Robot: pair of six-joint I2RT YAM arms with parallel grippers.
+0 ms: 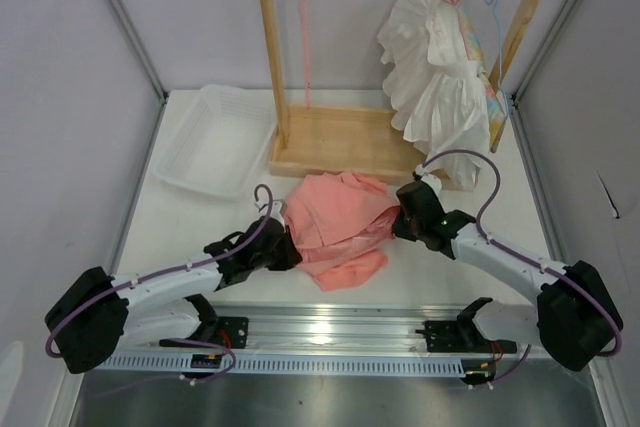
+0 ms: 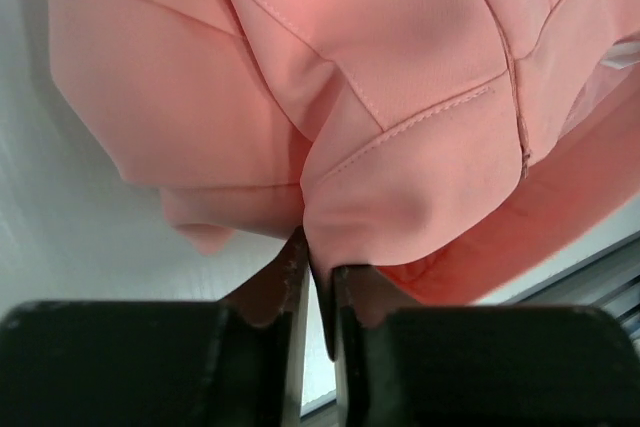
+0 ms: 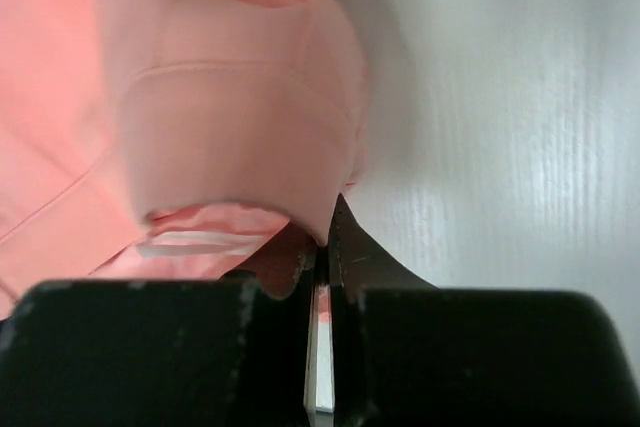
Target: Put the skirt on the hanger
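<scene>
**While the skirt point(image 1: 335, 222) is lying bunched on the table point(image 1: 180, 222), both hands are gripping it**

Since the cloth is resting in a heap at the middle of the table, the step in hand appears to be the two-sided grasp before the lift. The left hand point(image 1: 283, 247) is biting in at the skirt's 8 o'clock edge. Its wrist view is showing the fingers point(image 2: 290, 292) almost together, pinching a fold of pink fabric. The right hand point(image 1: 400, 219) is sitting at the skirt's 3 o'clock side. Its fingers point(image 3: 345, 247) are likewise nearly closed, with the hem running in between them.

The hanger point(image 1: 304, 47) is dangling from the rail of the wooden rack point(image 1: 340, 142) at 12 o'clock, well apart from the skirt and seen edge-on. A white ruffled garment point(image 1: 435, 67) is hanging towards 1 o'clock.

The next move is probably calling for the left hand to be letting go and moving in over the skirt to grip it again, while the skirt is staying on the table. If one pinch is holding only a single thin layer, the cloth may slip free during the lift.
</scene>
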